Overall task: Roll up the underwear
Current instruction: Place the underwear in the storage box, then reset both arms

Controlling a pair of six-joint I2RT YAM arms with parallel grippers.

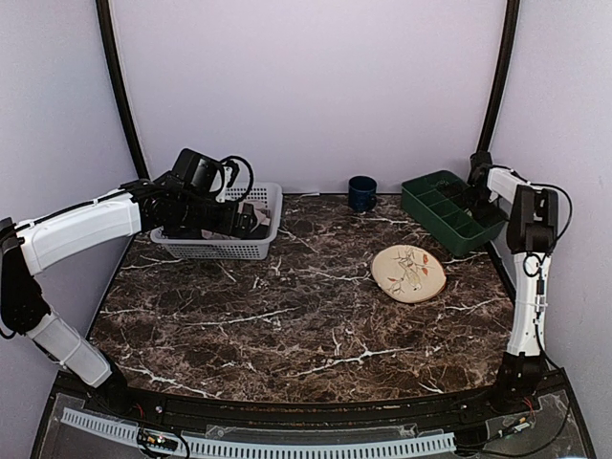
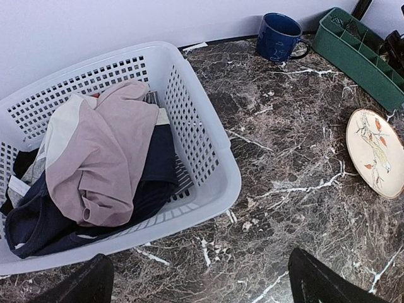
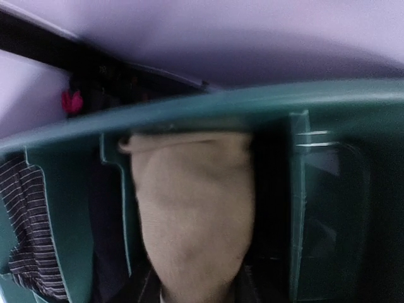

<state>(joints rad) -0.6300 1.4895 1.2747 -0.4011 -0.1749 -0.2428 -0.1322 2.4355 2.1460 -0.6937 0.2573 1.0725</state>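
Underwear (image 3: 196,208) sits in the green tray (image 3: 328,208); my left pincer (image 2: 202,282) hangs wide above the basket (image 2: 208,158); right pincer (image 1: 470,199): I cannot tell.

So the basket (image 1: 215,251) sits back-left on the table (image 1: 287,316), with a pile of clothes (image 2: 101,164) inside and the left gripper (image 2: 202,278) hanging over it. The mug (image 1: 361,193) is back-middle and the tray (image 1: 426,218) back-right. The plate (image 1: 408,273) lies in front of the tray. One tray compartment holds a cloth bundle (image 3: 189,208), and there's another cloth (image 3: 31,227) in a compartment nearby.
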